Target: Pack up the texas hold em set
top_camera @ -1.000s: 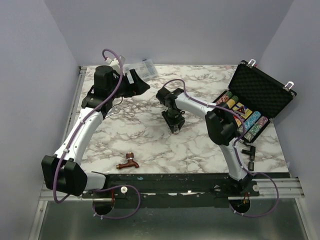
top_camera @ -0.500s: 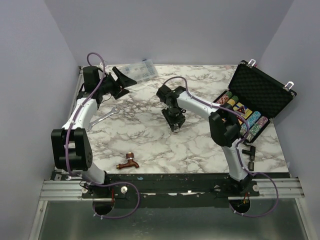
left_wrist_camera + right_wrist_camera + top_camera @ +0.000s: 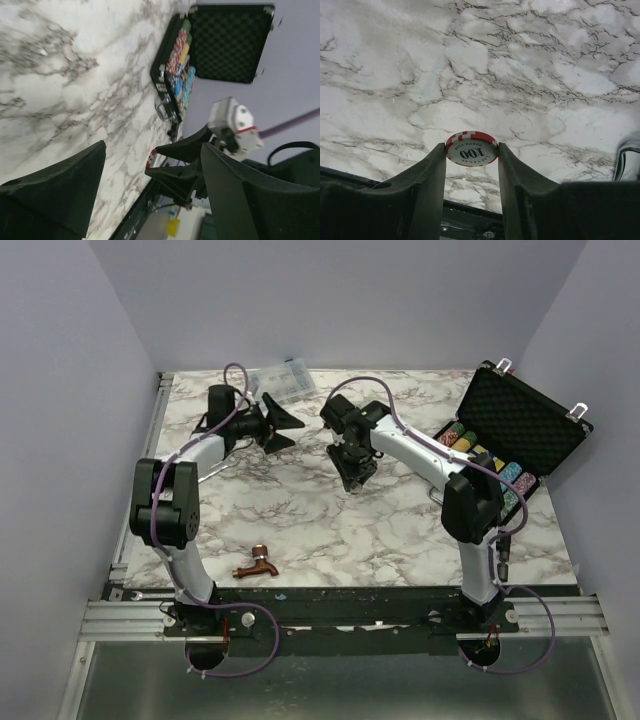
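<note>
The texas hold em set's black case (image 3: 520, 425) lies open at the right of the table, with multicoloured chip rows (image 3: 485, 472) in its base. It also shows far off in the left wrist view, the case (image 3: 227, 45) seen end-on. My right gripper (image 3: 471, 150) is shut on a red and white "100" poker chip (image 3: 471, 148), held by its edges above the marble. That right gripper (image 3: 352, 480) hangs over the table's middle. My left gripper (image 3: 293, 435) stands open and empty just left of it, pointing at it. From the left wrist the chip (image 3: 151, 159) shows as a red edge.
A clear plastic compartment box (image 3: 285, 377) sits at the back edge behind the left gripper. A copper faucet (image 3: 256, 565) lies near the front edge. Small black parts (image 3: 498, 543) rest in front of the case, by the right arm.
The left arm has swung in from the back left corner, bringing its gripper right toward the table's middle, jaws slightly narrower. The right gripper has risen straight up, still holding the chip.
</note>
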`<state>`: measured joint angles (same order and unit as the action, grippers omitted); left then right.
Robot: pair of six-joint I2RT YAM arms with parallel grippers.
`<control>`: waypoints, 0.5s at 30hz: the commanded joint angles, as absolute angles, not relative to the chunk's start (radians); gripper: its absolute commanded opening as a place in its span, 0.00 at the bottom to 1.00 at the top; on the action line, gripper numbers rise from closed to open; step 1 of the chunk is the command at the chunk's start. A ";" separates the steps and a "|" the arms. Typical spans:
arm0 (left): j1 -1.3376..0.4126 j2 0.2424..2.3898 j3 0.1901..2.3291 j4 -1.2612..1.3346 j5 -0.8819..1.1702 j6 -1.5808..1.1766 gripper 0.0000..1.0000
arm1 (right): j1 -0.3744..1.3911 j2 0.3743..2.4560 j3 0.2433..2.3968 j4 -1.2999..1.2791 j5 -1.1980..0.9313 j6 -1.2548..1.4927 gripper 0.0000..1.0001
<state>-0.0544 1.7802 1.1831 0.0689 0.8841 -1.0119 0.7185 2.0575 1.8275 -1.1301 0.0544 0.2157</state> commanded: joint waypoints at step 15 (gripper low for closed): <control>-0.381 2.085 1.201 0.647 1.258 -1.335 0.51 | 0.717 1.935 1.818 -1.175 0.075 0.204 0.00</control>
